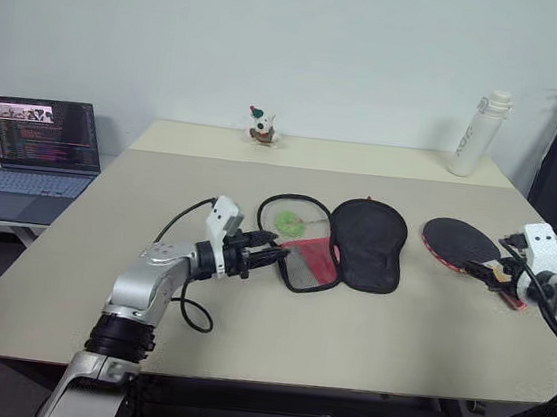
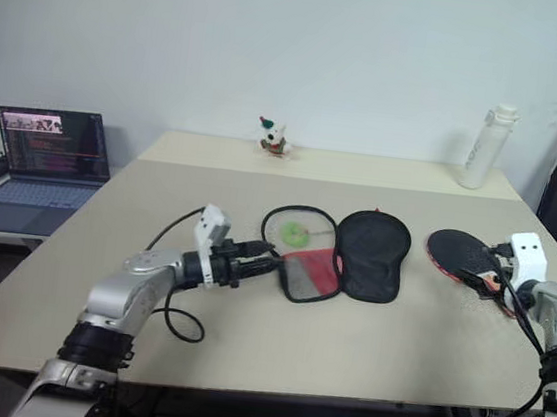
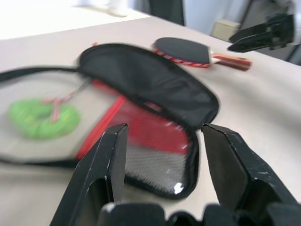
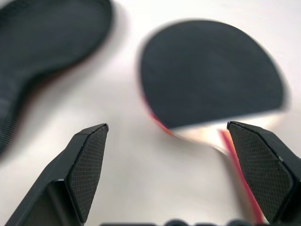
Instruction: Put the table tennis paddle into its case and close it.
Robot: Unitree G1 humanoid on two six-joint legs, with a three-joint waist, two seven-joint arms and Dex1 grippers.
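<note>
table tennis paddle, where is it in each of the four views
Left eye view: table tennis paddle at the right, on the table beside the open case.
Right eye view: paddle at the right, just ahead of the right gripper.
Left wrist view: paddle near the top, beyond the case.
Right wrist view: paddle in the centre, between the open fingers.
Shared landmark: the case's black flap.

Laptop (image 1: pixel 42 148), white bottle (image 1: pixel 478 134), perhaps a toy figurine (image 1: pixel 261 126).

Even, soft indoor light with faint shadows; both wrist views are smeared by motion blur.
</note>
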